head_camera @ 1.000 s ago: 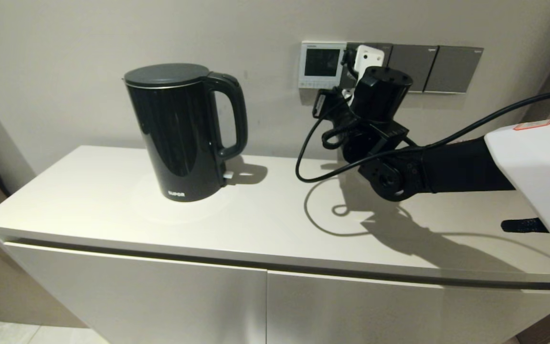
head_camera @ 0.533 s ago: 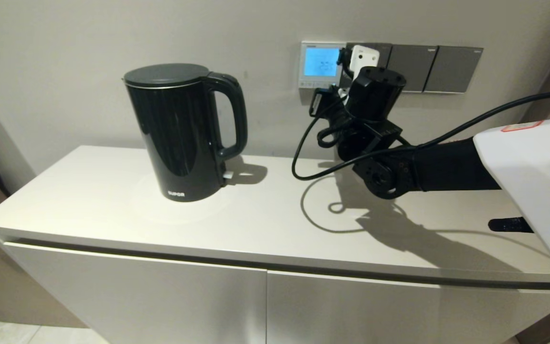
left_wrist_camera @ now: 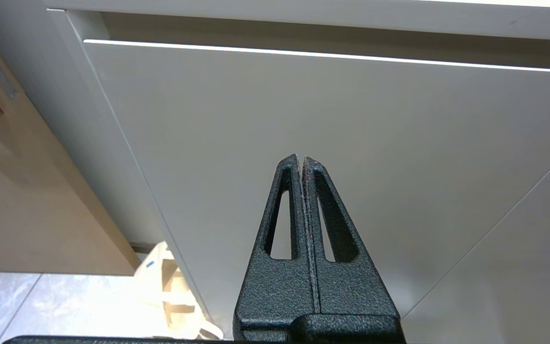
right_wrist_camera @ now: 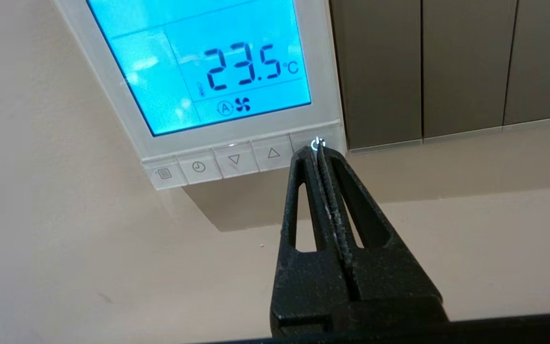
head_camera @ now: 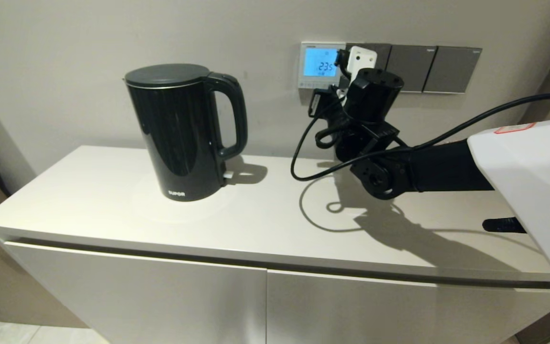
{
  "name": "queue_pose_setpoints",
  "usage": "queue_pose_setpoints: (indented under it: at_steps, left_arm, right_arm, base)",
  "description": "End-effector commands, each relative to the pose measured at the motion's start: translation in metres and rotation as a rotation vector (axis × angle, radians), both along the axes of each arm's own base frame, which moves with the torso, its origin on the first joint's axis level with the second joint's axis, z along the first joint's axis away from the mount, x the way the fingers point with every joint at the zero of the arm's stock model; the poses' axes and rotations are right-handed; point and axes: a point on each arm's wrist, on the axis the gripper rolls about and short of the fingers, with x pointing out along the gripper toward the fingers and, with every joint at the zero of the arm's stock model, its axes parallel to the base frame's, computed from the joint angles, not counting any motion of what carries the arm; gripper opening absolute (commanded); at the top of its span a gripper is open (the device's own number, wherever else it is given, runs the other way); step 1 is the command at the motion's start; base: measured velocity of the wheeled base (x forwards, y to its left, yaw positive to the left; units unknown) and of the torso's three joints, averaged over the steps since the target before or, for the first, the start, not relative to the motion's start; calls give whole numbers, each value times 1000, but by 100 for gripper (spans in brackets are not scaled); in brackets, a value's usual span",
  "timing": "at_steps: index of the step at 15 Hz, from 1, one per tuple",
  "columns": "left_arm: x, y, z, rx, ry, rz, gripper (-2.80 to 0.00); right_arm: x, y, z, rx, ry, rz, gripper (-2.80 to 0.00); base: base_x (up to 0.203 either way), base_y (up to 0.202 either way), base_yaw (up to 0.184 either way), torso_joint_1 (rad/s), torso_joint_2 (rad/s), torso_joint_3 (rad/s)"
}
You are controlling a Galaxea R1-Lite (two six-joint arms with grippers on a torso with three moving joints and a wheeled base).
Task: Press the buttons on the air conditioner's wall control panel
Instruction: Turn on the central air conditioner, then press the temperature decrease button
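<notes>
Below, five buttons (right_wrist_camera: 234, 160), one panel (right_wrist_camera: 112, 81)

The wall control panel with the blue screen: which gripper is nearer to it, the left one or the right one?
Right. The right gripper, shut, has its tips at the power key in the buttons row of the control panel. The left gripper, also shut, hangs low before the cabinet door.

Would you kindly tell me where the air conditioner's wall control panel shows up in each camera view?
Head view: control panel on the wall, upper middle, just beyond the right gripper.
Left wrist view: not in it; only the left gripper and a cabinet door.
Right wrist view: fills the picture's upper part.
Shared landmark: dark grey switch plates beside it.
</notes>
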Motion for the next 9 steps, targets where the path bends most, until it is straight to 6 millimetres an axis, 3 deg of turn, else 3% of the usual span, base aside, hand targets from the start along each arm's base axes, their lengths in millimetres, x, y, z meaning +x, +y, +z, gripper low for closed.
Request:
queue_pose_setpoints:
  at_steps: [1,5,9]
  left_arm:
    - [0,0,0,0,2,1,-280]
    - [0,0,0,0,2,1,-280]
    - [0,0,0,0,2,0,-280]
  right_arm:
    - [-10,2,6,6,-9,10,-280]
    - [-51,19,23,15,-18,89,-280]
    - [-46,27,18,-4,-15,97,-280]
  base:
    - [0,0,0,0,0,0]
    - [0,0,0,0,0,0]
    - [0,0,0,0,0,0]
